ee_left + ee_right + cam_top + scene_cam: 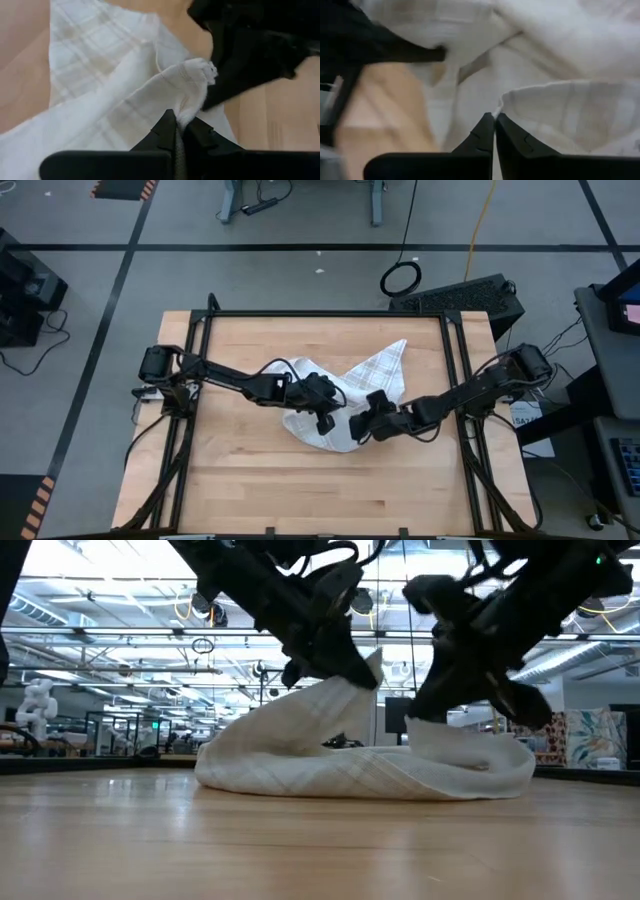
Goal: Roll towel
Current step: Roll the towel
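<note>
High cam looks straight down on the whole counter [240,480]. Low cam sits at counter height, facing level into the room. Both wrist cams ride close up behind their tools, and all four share the towel [372,370] mid-counter.

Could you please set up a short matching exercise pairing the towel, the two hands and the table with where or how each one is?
Things:
1. towel
2. left hand
3. right hand
4. table

States:
A. bare wood showing along the near side
B. pinching a lifted fold, coming in from the picture's left in the high view
C. crumpled in the middle, one checked corner spread flat
D. pinching the cloth's edge, coming in from the picture's right

Pairs: 1-C, 2-B, 3-D, 4-A
</note>
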